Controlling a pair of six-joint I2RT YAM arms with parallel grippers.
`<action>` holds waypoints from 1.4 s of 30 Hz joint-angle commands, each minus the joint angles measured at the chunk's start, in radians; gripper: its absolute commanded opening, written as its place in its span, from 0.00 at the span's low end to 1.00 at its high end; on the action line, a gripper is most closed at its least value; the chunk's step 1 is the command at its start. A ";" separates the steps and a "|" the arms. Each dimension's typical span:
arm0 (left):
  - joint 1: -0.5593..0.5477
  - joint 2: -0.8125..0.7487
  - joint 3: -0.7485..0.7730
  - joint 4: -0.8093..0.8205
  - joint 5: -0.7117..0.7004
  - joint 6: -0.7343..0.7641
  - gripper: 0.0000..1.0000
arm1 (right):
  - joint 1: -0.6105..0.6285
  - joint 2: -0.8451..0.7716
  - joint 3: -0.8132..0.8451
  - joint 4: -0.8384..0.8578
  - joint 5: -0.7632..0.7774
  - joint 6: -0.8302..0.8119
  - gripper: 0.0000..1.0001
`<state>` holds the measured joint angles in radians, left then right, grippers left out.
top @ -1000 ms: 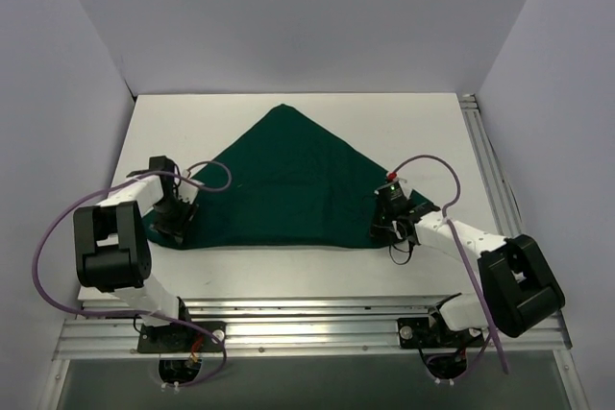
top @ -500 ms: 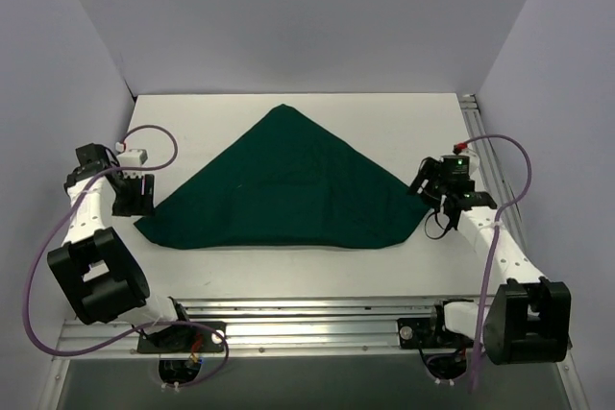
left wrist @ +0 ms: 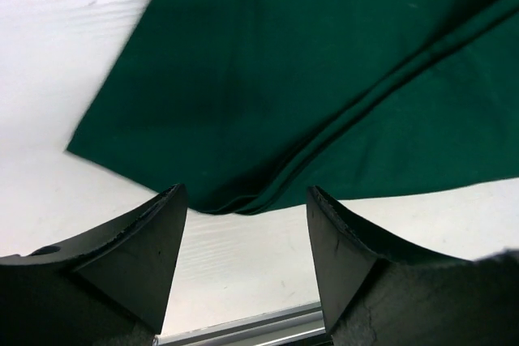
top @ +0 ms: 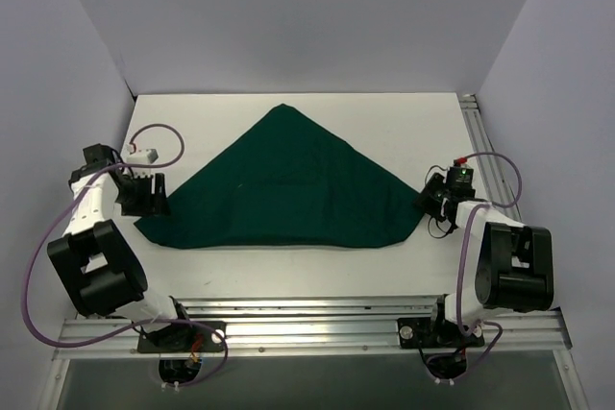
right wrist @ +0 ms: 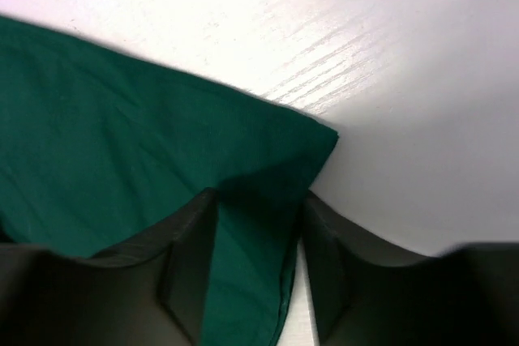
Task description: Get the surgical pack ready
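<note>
Hovering with the left gripper spread wide and empty, just beside the left corner of the large dark green cloth drape. Straddling the drape's right corner with the right gripper, jaws parted. Lying flat on the white table.

The drape lies on the table (centred, its apex rearward).

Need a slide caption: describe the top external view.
Green drape lies folded in a triangle on the table, left gripper and right gripper open by its near corners.
</note>
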<state>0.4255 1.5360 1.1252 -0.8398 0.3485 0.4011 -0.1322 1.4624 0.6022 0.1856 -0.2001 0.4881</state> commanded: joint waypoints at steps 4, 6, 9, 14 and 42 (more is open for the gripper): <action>-0.215 -0.004 0.024 -0.070 0.035 0.011 0.69 | -0.006 0.016 -0.058 0.046 -0.035 -0.009 0.16; -0.335 0.021 0.002 -0.061 -0.041 0.013 0.69 | -0.004 0.007 -0.048 0.034 -0.036 -0.022 0.05; -0.412 0.068 -0.010 -0.029 -0.110 -0.008 0.69 | 0.009 -0.043 -0.013 -0.011 -0.030 -0.036 0.00; -0.474 0.162 0.022 -0.015 -0.129 -0.010 0.69 | 0.127 -0.142 0.111 -0.093 0.046 -0.013 0.00; -0.530 0.299 0.105 0.062 -0.072 -0.015 0.68 | 1.065 0.460 0.758 0.387 0.186 0.402 0.00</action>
<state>-0.0982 1.8244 1.1938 -0.8265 0.2329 0.3836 0.9115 1.9266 1.2778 0.4450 -0.0303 0.8478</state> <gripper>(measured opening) 0.682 0.018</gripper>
